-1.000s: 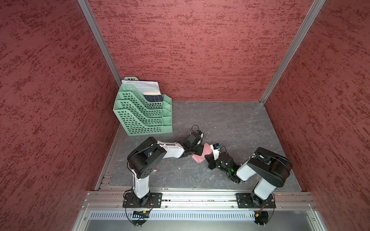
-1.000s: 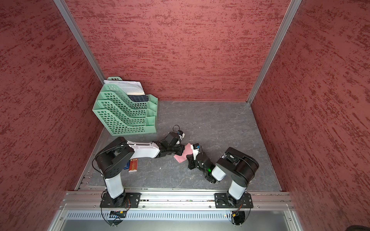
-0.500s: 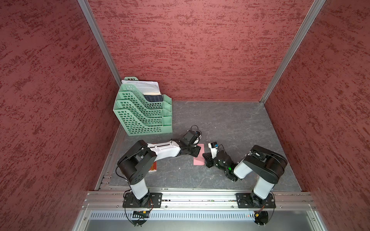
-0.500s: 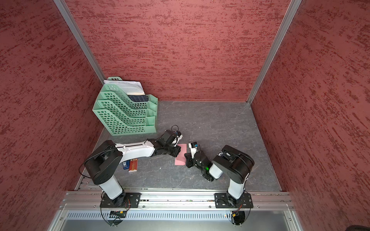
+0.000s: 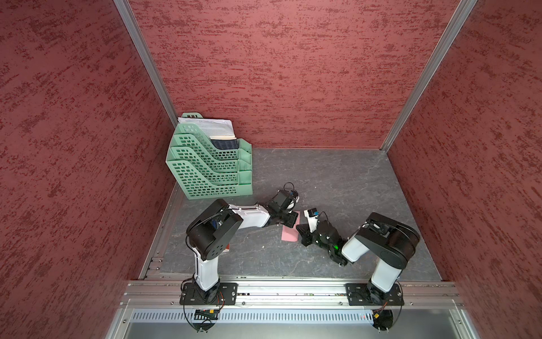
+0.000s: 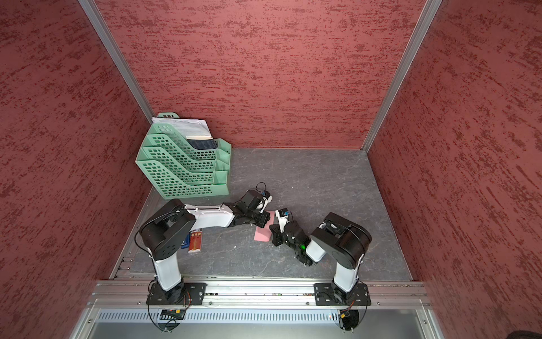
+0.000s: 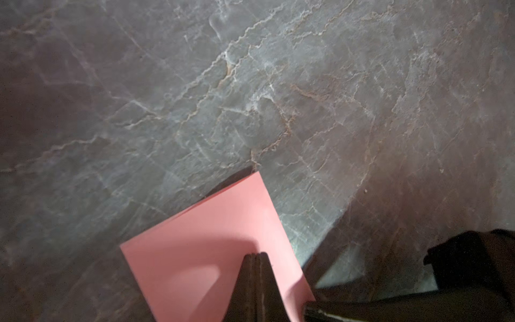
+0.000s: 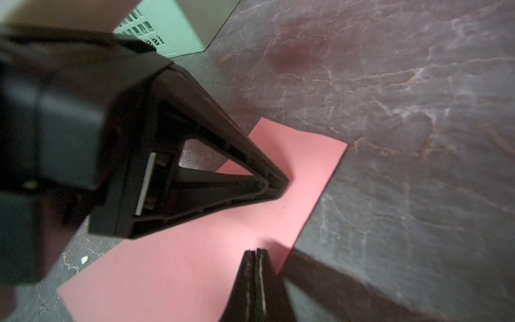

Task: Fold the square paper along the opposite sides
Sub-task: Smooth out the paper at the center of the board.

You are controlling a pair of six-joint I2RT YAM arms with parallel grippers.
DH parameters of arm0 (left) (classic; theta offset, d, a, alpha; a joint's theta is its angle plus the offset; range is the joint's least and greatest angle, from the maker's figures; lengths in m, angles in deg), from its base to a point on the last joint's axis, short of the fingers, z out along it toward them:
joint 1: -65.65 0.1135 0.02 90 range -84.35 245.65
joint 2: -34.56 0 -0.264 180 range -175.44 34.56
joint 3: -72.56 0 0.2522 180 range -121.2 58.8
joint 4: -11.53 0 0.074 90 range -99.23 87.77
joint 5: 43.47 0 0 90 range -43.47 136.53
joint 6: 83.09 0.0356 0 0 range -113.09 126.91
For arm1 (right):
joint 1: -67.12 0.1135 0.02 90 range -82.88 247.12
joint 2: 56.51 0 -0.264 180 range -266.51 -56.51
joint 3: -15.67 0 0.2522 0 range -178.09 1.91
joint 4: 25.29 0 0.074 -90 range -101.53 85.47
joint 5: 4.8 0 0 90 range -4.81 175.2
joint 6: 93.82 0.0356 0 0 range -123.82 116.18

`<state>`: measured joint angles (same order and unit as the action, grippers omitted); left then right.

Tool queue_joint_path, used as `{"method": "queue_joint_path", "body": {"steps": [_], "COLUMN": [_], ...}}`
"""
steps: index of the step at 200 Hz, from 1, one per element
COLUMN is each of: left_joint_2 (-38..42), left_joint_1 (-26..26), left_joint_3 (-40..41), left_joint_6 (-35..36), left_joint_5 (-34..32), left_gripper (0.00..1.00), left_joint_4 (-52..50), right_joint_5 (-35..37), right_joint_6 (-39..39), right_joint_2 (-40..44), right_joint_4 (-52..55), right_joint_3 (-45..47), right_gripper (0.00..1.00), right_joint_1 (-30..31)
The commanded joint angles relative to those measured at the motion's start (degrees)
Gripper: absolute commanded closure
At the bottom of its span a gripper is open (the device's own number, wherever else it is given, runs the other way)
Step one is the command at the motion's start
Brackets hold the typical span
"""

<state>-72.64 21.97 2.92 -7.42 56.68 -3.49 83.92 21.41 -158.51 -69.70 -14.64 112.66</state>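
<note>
The square paper is a light-pink sheet lying on the grey table as a narrow rectangle, doubled over; two layered edges show in the left wrist view. My left gripper is shut, its tip resting on the paper's far part. My right gripper is shut too, tip down on the paper near its right edge. Neither holds anything between its fingers. The right wrist view shows the left gripper touching the sheet.
A green tray rack stands at the back left with white printed papers in its top tier. A red narrow box lies beside the left arm's base. Red walls close in on three sides.
A second ago the pink paper lay at a slant under the two grippers. It now lies flat as a narrow rectangle, with both shut tips on top of it. The left arm's elbow swung out and back.
</note>
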Motion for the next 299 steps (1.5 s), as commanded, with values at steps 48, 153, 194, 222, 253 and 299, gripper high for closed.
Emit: {"method": "queue_joint_path", "body": {"steps": [48, 153, 194, 222, 253, 299], "left_joint_2": [-6.0, -8.8, -10.2, -10.8, -10.2, -10.2], "left_joint_1": [1.0, 1.1, 1.3, 1.3, 1.7, 1.8], "left_joint_3": [7.3, 13.4, 13.5, 13.8, 14.2, 14.0], "left_joint_6": [-6.2, -10.0, -10.3, -10.5, -10.5, -10.3], "left_joint_5": [-4.0, -3.4, -3.6, -3.3, -3.2, -2.9], "left_gripper": [1.0, 1.0, 1.0, 1.0, 1.0, 1.0], "left_joint_4": [0.2, 5.0, 5.1, 5.6, 5.7, 5.7], "right_joint_5": [-0.7, 3.5, 5.9, 6.9, 7.5, 6.7], "right_joint_6": [-0.7, -1.7, -0.2, -0.2, 1.3, 1.9], "right_joint_2": [-0.7, -4.3, -5.8, -5.1, -4.7, -5.0], "right_joint_4": [9.0, 5.8, 3.6, 5.2, 5.6, 6.3], "right_joint_3": [0.4, -1.3, 0.9, 1.1, 2.8, 2.6], "right_gripper": [1.0, 1.0, 1.0, 1.0, 1.0, 1.0], "right_joint_1": [2.5, 9.1, 12.5, 13.8, 14.5, 15.5]}}
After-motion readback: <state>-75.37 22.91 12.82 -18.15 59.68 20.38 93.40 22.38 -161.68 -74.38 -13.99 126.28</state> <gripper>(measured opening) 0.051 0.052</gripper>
